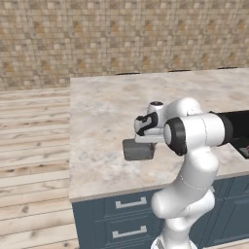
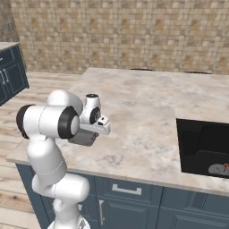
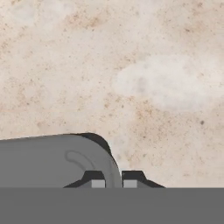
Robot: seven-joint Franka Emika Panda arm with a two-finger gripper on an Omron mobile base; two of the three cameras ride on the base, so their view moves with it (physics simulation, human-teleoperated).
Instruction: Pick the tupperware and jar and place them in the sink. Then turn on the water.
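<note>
The tupperware (image 1: pixel 138 150) is a small grey box with rounded corners, hanging under my hand just over the marble counter's front part. It also appears as the grey tupperware (image 2: pixel 82 138) beneath the wrist. My gripper (image 3: pixel 114 180) is shut on the tupperware (image 3: pixel 48 162), one fingertip on each side of its rim wall. The gripper (image 1: pixel 145 140) points straight down. The sink (image 2: pixel 197 138) is a black recessed basin far to the right, also the dark sink (image 1: pixel 239 127) at the frame's edge. The jar and the tap are out of view.
The marble counter (image 1: pixel 107 107) stretches wide behind and left of the hand. Its front edge (image 2: pixel 134 179) runs above blue drawers. A small round grey and red item (image 2: pixel 218 169) lies in the sink's near corner. A tiled wall closes the back.
</note>
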